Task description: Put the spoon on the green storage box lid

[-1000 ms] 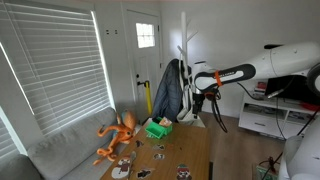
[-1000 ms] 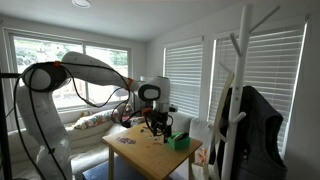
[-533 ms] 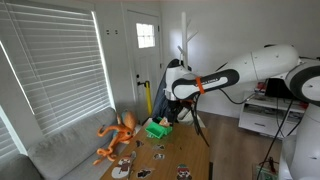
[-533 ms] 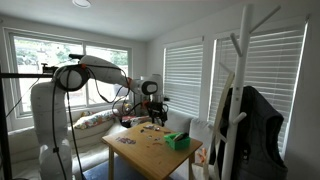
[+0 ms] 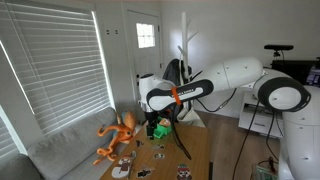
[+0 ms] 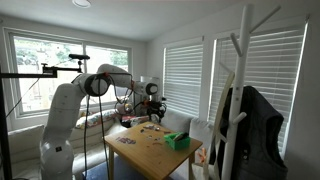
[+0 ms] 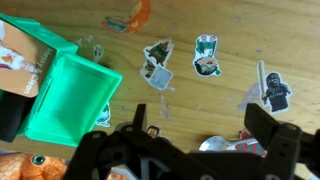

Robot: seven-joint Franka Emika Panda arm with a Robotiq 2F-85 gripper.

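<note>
Wrist view, one green storage box lid (image 7: 68, 96), one gripper (image 7: 193, 128)

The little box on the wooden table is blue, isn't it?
Not quite. The little box is bright green, not blue. The wrist view shows it best. It does sit on the wooden table, just as you said.

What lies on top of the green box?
A printed card: in the wrist view it lies on top of the box. The end effector doesn't hide its lower edge, so that part is in view.
</note>
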